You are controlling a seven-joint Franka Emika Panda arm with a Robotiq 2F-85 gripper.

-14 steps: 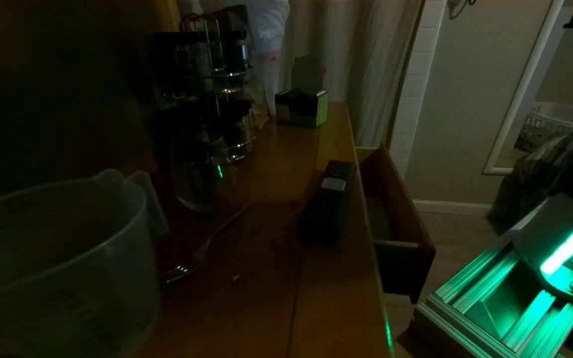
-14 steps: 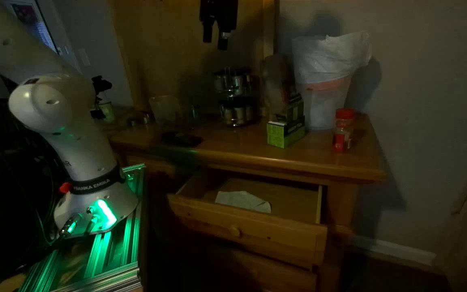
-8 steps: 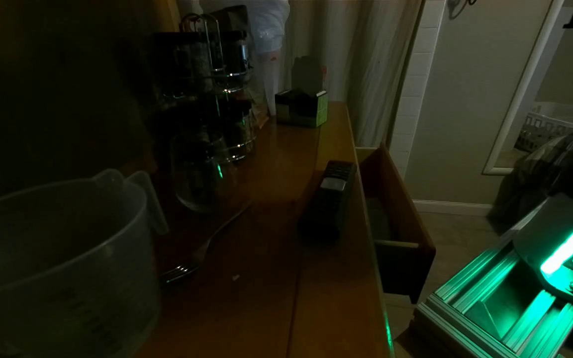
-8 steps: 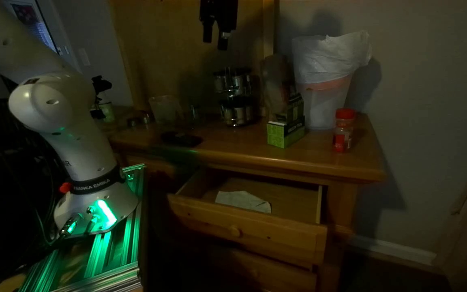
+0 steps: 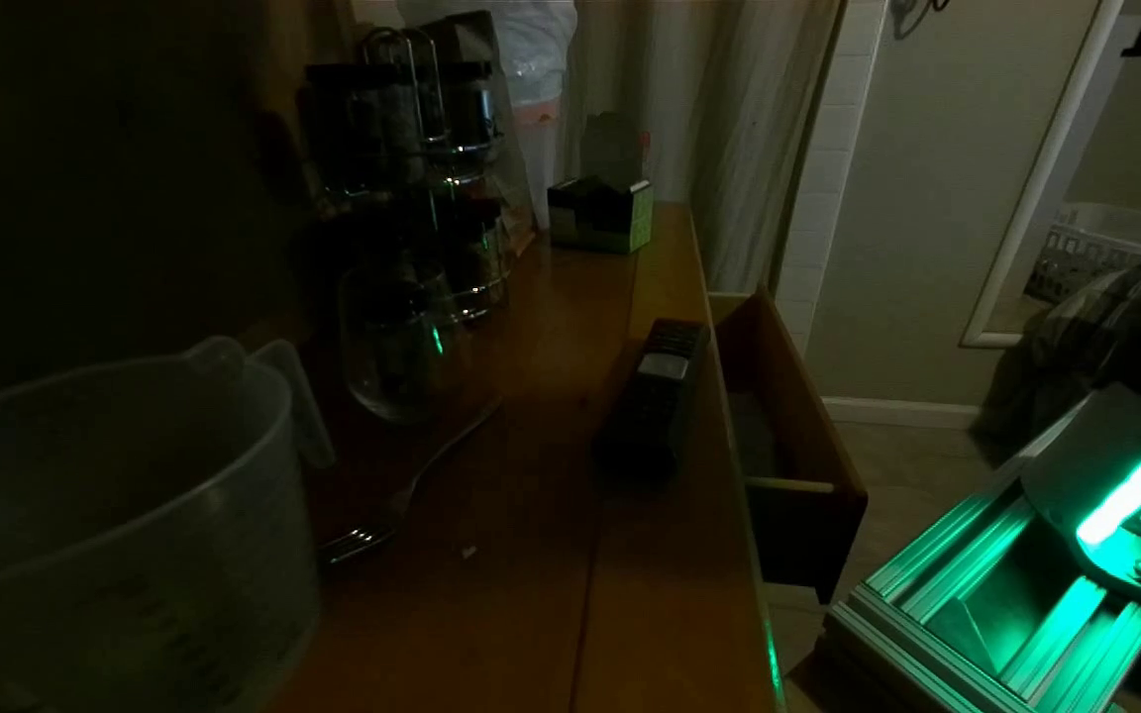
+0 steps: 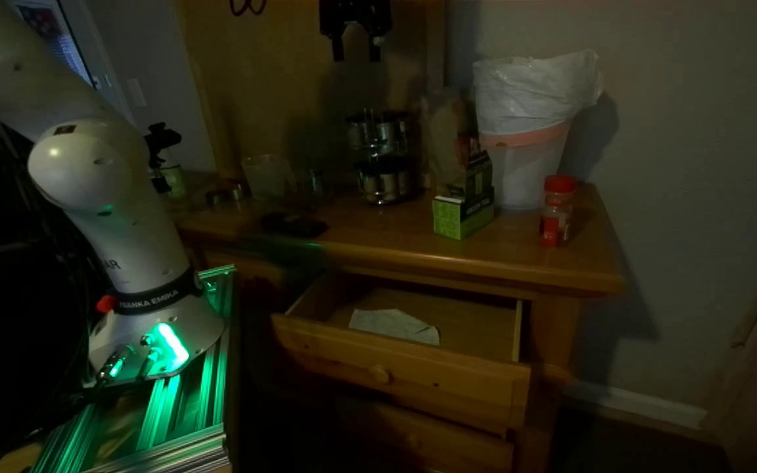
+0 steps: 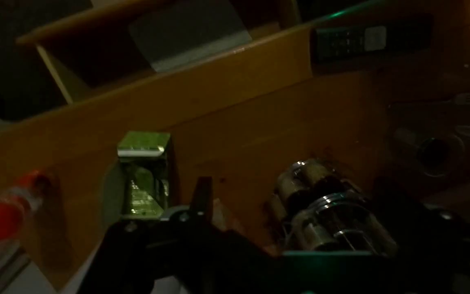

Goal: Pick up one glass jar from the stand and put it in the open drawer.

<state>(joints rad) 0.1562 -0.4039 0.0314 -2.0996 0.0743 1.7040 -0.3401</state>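
Note:
The stand [image 6: 373, 150], a dark two-tier wire rack, holds several small dark-lidded glass jars [image 6: 388, 187] at the back of the counter. It also shows in an exterior view [image 5: 429, 149] and below the jaws in the wrist view [image 7: 329, 199]. The drawer [image 6: 405, 374] is pulled open under the counter top with a pale sheet [image 6: 393, 326] inside; it also shows in an exterior view [image 5: 798, 396]. My gripper [image 6: 357, 55] is open and empty, pointing down in the air above the stand. In the wrist view its fingers stand apart, the right one hard to see in the dark.
A green box [image 6: 462, 215], a red-lidded jar [image 6: 556, 217] and a tall bag-lined bucket [image 6: 526, 164] stand right of the stand. A clear drinking glass [image 5: 397, 366], a translucent jug [image 5: 125, 525], a fork [image 5: 412, 485] and a remote [image 5: 655, 396] are on the counter.
My gripper has turned about its upright axis, so its two fingers now show side by side with a wider gap, and it sits slightly higher. The arm's elbow has shifted slightly right.

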